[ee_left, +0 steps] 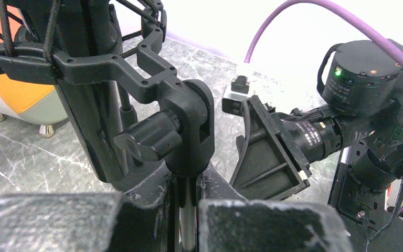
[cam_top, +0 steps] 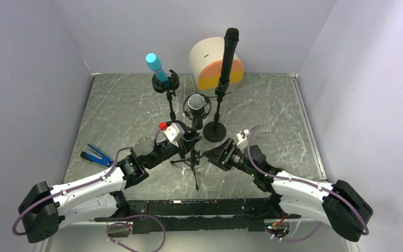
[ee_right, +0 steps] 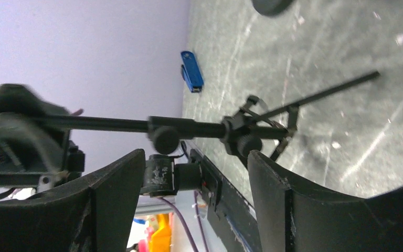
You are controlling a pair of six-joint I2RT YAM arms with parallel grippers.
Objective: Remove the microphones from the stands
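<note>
Top external: round mesh-head mic (cam_top: pixel 196 102), tripod stand (cam_top: pixel 192 157).

In your left wrist view the microphone (ee_left: pixel 92 110) runs off the top edge, so its head is lost. The fingers (ee_left: pixel 52 223) of the left gripper (ee_left: pixel 181 207) are cropped at the bottom (whether they actually pinch the stand pole (ee_left: pixel 188 210), you cannot tell). In your right wrist view a dark mass (ee_right: pixel 16 131) is blurred, and a round base (ee_right: pixel 272 4) is cut by the top edge.
</note>
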